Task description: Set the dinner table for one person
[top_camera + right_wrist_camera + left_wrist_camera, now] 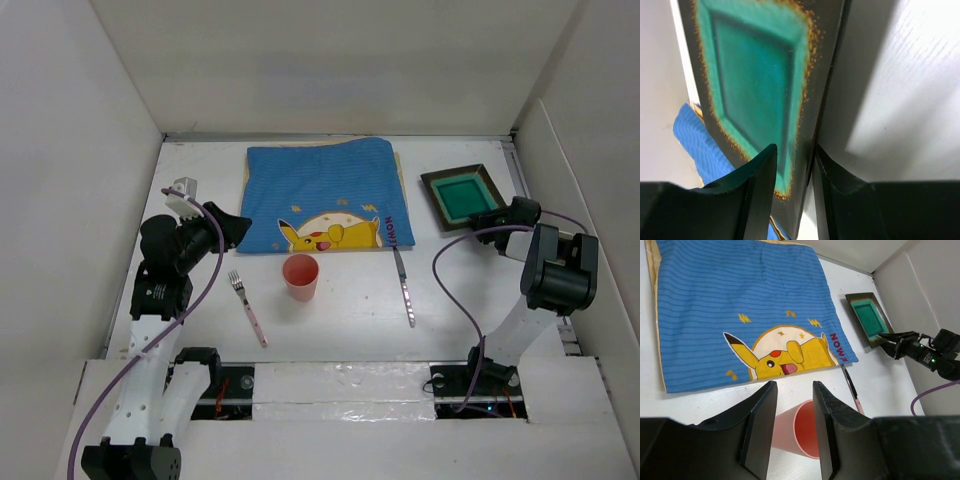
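Top external: the white table (350, 310) carries a blue cloth (320, 190) at the back, with a pink cup (300, 275) between fork (247, 308) and knife (404, 285) in front. The left tool (793, 390) hovers, fingers apart, holding nothing. The right tool (792, 152) straddles the green plate's (462, 196) rim, far right; whether it is pinching, I cannot tell.

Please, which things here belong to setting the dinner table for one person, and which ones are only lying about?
Belong to the job: blue Pikachu-print cloth; square green plate with dark rim; pink plastic cup; pink-handled fork; pink-handled knife; large white table.

Only surroundings, not loose items: plain white enclosure walls.
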You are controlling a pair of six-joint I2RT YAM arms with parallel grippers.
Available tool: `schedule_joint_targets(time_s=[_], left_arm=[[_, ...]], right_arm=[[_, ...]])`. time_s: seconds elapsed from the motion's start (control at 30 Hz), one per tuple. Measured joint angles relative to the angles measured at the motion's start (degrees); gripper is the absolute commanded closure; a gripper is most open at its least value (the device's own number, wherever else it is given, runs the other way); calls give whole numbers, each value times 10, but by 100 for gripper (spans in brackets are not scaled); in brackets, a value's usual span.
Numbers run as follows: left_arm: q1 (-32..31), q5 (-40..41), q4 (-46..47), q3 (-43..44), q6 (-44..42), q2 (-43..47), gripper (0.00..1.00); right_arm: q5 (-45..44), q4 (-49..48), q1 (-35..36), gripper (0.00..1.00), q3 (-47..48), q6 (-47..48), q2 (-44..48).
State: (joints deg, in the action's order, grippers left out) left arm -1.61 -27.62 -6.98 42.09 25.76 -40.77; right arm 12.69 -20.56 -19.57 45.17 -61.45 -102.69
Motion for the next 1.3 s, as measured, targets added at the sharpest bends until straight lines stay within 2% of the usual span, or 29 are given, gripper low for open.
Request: schedule_joint_targets(time_s=[0.13, 0.17, 0.23, 0.27, 0.37, 0.47, 0.6, 0.8, 0.93, 1.13, 1.3], left_arm=[[0, 0, -2, 0, 0, 0, 69], [0, 0, -2, 0, 0, 0, 69], [0, 0, -2, 0, 0, 0, 70], [0, 0, -2, 0, 0, 0, 70], [0, 1, -3, 0, -1, 0, 70], [0, 1, -6, 0, -1, 0, 70], [0, 2, -6, 0, -2, 1, 70], [0, 1, -6, 0, -2, 1, 70], [0, 0, -6, 0, -2, 0, 70], [0, 1, -6, 0, -3, -5, 70], [2, 2, -6, 0, -3, -6, 69]], right_arm=[[-27, 50, 13, 74, 26, -31, -3], [-32, 60, 15, 84, 33, -36, -5], [-37, 68, 17, 93, 40, -56, -8], [-37, 63, 16, 100, 44, -65, -8], [-44, 39, 21, 100, 42, -74, 1], [-50, -7, 19, 100, -7, -76, 24], [-18, -24, -5, 100, -38, -52, 57], [14, 13, -16, 100, -18, 33, 121], [59, 52, 6, 100, 46, 85, 130], [167, 69, 141, 100, 213, 153, 61], [246, 76, 247, 100, 291, 163, -29]])
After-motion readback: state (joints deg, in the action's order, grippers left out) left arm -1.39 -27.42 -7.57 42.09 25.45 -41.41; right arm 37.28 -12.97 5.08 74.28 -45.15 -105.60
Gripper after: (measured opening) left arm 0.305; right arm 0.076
